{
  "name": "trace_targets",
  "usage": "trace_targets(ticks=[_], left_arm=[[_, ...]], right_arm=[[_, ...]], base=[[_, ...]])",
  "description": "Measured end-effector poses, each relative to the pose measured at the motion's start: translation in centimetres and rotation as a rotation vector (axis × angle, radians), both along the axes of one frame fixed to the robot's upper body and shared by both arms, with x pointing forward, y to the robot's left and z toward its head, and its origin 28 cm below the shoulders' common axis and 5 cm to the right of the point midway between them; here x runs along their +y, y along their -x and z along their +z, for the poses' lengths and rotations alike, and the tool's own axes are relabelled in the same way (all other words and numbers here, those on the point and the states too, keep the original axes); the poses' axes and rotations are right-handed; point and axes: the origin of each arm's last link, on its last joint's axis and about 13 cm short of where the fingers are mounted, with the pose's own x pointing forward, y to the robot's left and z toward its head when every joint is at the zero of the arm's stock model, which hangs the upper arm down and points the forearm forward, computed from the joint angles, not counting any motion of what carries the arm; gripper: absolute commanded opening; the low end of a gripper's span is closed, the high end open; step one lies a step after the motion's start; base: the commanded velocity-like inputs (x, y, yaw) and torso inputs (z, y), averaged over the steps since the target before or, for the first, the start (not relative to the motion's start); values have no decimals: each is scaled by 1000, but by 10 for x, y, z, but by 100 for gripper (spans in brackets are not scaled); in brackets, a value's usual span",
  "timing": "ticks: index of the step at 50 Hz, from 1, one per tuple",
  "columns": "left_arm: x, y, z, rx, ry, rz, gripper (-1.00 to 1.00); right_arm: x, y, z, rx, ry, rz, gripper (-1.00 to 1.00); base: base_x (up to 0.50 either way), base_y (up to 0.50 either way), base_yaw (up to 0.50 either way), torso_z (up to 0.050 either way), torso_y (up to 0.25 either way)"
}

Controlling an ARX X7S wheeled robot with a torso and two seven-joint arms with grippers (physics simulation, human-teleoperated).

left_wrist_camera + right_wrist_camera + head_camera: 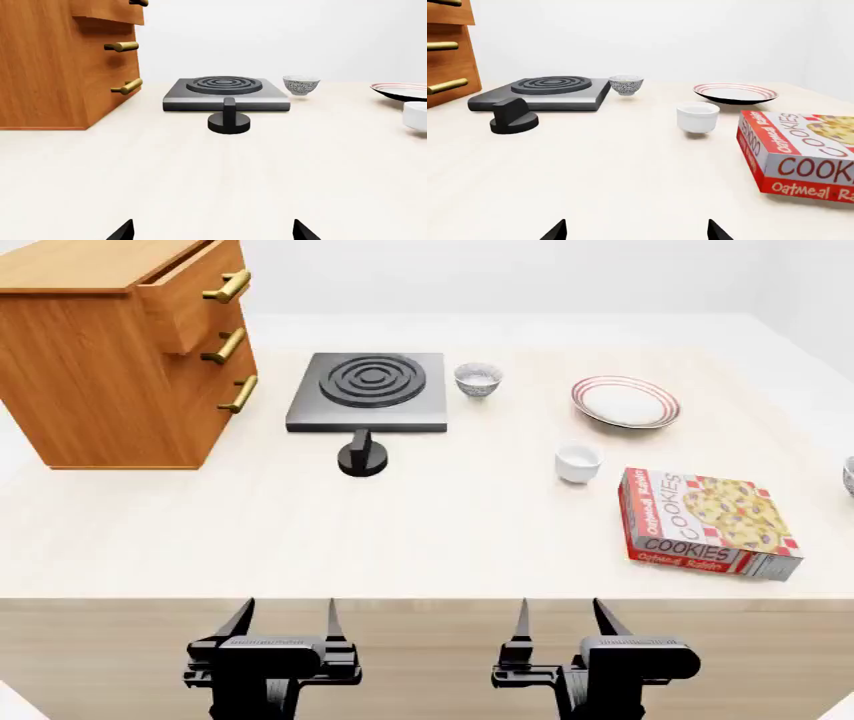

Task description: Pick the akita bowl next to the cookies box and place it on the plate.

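Observation:
The akita bowl [849, 476] shows only as a speckled sliver at the right edge of the head view, just right of the red cookies box [703, 523] [800, 155]. A look-alike speckled bowl [478, 379] [626, 84] [301, 85] stands beside the stove. The red-ringed white plate [582, 398] [707, 91] [393, 89] lies behind the box with nothing on it. My left gripper [283, 615] [213, 232] and right gripper [558, 615] [636, 232] hover over the table's near edge, both open and holding nothing, far from every object.
A black stove plate [368, 390] sits at mid back with a black knob [362, 455] in front of it. A wooden drawer cabinet [107, 350] stands at the back left. A plain white cup [577, 462] [698, 117] sits between plate and box.

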Motion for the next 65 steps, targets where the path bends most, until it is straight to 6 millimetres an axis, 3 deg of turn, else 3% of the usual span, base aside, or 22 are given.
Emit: trace_targets(ticks=[17, 37, 65], left_arm=[[2, 0, 1, 5, 5, 16, 100], [3, 32, 54, -169, -14, 36, 100], [2, 48, 74, -230, -15, 35, 100]], right_arm=[[0, 2, 3, -16, 8, 1, 100], [1, 35, 61, -217, 3, 15, 100], [3, 51, 80, -273, -27, 59, 100]], base=[[0, 0, 0, 0, 0], [1, 0, 0, 0, 0], [487, 0, 0, 0, 0]])
